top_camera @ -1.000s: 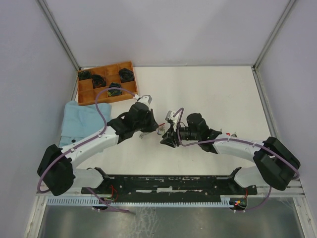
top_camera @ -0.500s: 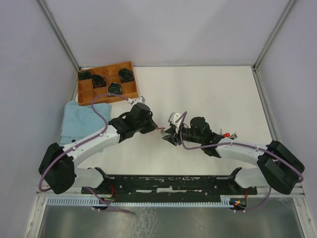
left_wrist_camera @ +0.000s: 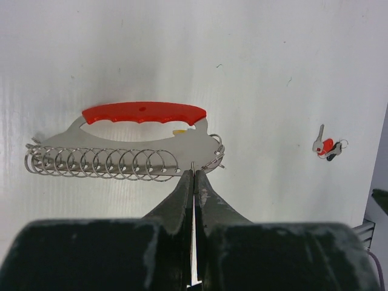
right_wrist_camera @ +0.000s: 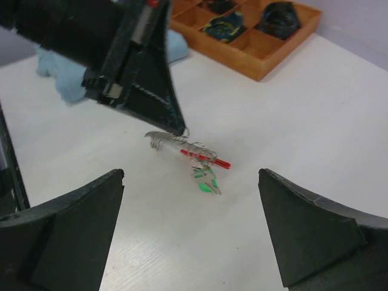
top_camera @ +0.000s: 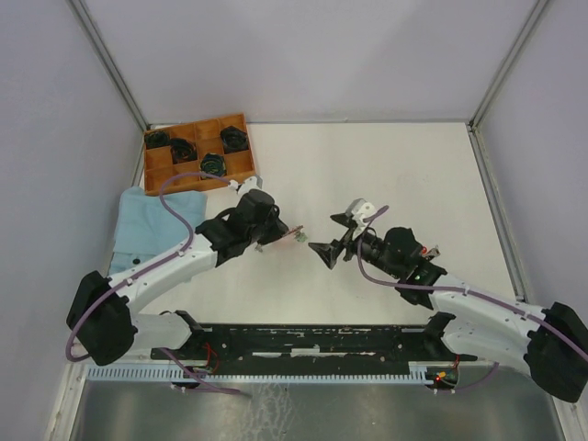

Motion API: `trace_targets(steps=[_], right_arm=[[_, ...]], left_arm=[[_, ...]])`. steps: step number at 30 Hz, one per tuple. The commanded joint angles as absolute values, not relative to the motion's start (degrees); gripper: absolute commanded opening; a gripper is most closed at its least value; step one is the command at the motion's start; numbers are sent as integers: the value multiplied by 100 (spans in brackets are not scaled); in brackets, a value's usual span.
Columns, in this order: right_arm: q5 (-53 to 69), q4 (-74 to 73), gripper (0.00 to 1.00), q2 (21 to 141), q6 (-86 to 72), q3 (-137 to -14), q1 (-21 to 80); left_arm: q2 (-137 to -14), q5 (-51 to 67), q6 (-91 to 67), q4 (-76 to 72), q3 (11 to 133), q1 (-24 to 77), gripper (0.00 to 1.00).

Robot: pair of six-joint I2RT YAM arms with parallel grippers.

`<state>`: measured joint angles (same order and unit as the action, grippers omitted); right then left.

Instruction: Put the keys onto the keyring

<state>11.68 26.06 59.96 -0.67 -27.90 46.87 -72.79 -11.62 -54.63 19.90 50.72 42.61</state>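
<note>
Keyring hung crosswise just beyond the left gripper, clamped by its rim. The right gripper, spread wide and empty, faced it. Loose keys lay far rightward.

Keyring at left pincer tip, keys seemingly rightward

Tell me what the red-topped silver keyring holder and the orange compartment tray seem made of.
Red-topped silver keyring holder: pale silvery flat metal with wire rings; the red grip looks like smooth plastic. Orange compartment tray: probably wood, matte, with thick dividers.
</note>
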Motion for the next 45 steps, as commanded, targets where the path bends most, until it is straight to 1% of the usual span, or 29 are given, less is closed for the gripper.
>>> trace_targets(steps=[1, 4, 7, 11, 15, 17, 19, 20, 23, 27, 32, 34, 35, 38, 45], right_arm=[[-732, 3774, 100, 5453, -1479, -2097, 4687], [111, 4063, 100, 5613, -817, -1960, 4691], [618, 4348, 100, 6048, -208, -1982, 4719], [761, 5370, 100, 6808, 673, -1877, 4964], [615, 5196, 100, 7353, 1588, -2215, 5311], [525, 5791, 99, 7636, 1821, -2181, 5411], [467, 6318, 94, 7915, 1953, -2156, 5476], [436, 6432, 90, 8007, 2015, -2184, 5512], [444, 6447, 77, 8121, 2233, -2312, 5613], [222, 6632, 66, 8167, 2505, -2344, 5722], [211, 6685, 47, 8376, 2414, -2457, 5739], [189, 6863, 41, 8535, 2389, -2464, 5738], [148, 6968, 39, 8612, 2384, -2456, 5739], [-63, 7299, 37, 8835, 2396, -2459, 5738], [-422, 7846, 33, 9266, 2515, -2547, 5741]], left_arm=[[-6930, -1499, -5636, 1771, 5296, 4270, 3], [-6945, -1529, -5731, 1820, 5341, 4269, 3], [-7021, -1476, -5888, 1907, 5431, 4270, 3], [-7093, -1456, -6015, 2004, 5526, 4271, 3], [-7131, -1489, -6104, 2092, 5603, 4272, 3], [-7156, -1487, -6178, 2117, 5641, 4269, 3], [-7182, -1478, -6261, 2118, 5662, 4271, 3], [-7207, -1450, -6297, 2118, 5683, 4266, 3], [-7278, -1387, -6368, 2127, 5754, 4270, 3], [-7353, -1333, -6409, 2136, 5788, 4267, 3], [-7413, -1247, -6485, 2120, 5774, 4275, 3], [-7415, -1225, -6502, 2110, 5774, 4276, 3], [-7417, -1218, -6504, 2103, 5777, 4280, 3], [-7418, -1197, -6514, 2091, 5766, 4272, 3], [-7444, -1056, -6593, 2004, 5705, 4288, 3]])
